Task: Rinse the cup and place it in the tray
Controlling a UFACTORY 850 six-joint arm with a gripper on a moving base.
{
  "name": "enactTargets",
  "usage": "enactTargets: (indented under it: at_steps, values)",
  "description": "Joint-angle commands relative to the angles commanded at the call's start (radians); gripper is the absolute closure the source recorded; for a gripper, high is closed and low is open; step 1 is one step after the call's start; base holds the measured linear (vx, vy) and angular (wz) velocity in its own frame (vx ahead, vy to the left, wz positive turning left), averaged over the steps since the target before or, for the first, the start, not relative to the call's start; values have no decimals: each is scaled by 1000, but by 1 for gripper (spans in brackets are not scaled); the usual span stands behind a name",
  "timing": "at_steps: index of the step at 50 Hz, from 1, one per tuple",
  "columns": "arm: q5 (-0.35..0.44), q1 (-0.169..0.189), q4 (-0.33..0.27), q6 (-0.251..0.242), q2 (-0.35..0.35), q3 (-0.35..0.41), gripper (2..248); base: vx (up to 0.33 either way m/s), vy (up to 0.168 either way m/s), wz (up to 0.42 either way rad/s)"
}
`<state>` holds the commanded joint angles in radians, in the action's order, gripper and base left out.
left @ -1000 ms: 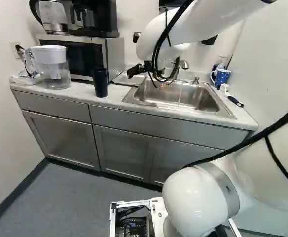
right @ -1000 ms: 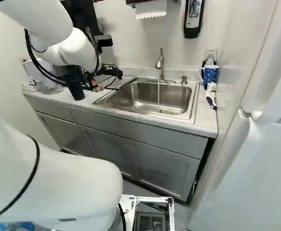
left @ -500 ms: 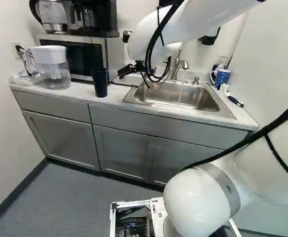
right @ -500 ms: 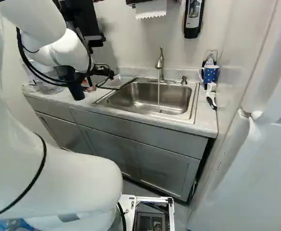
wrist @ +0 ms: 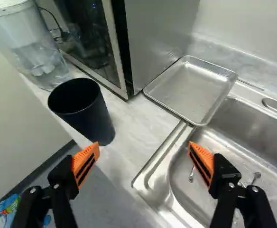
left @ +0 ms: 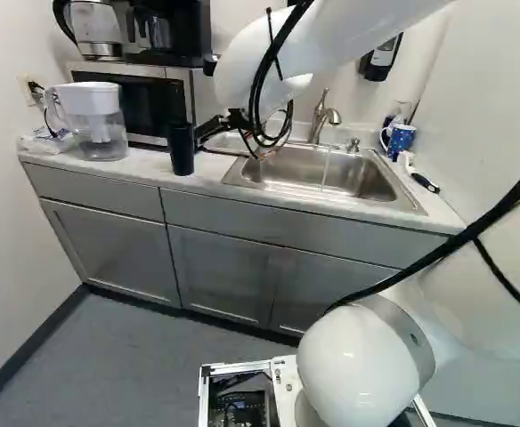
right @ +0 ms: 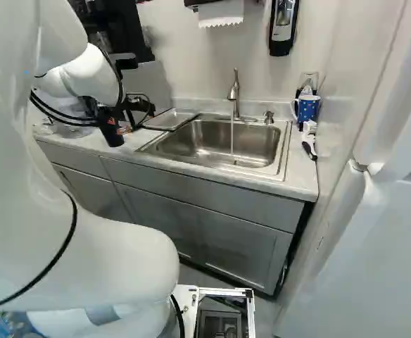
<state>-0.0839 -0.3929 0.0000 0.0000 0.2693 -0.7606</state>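
Note:
My gripper (left: pixel 214 130) hangs low over the counter beside the dark cup (left: pixel 182 149) in the left base view. Seen from the wrist, the gripper (wrist: pixel 143 146) stands wide open, nothing between its orange pads. The cup (wrist: pixel 98 119) is upright on the counter, ahead of one finger and apart from it. Farther ahead lies the shallow metal tray (wrist: pixel 191 89), bare inside, by the sink's edge. Water (right: pixel 232 135) runs from the faucet (right: pixel 234 91) into the sink (right: pixel 209 141).
The water pitcher (left: pixel 98 120) and microwave (left: pixel 149 102) stand near the cup, the microwave's side right by the tray. A blue mug (right: pixel 307 109) and a brush (right: pixel 309 141) lie past the sink. Small utensils (wrist: pixel 191 175) show in the basin.
My arm and open gripper have moved across toward the cup, leftward in both base views, uncovering the faucet in the left one. Cup and base have stayed in place.

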Motion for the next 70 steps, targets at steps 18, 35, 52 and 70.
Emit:
enactTargets:
  at_steps: [18, 35, 52, 70]
  values:
    - [0, -66, 0, 0, -16, -14, 3, 0, 0, 0]
    - [0, -126, 0, 0, -42, -37, 3, 0, 0, 0]
    - [0, -170, 0, 0, -82, -72, 3, 0, 0, 0]
    - [12, -170, 0, 0, -82, -72, 3, 0, 0, 0]
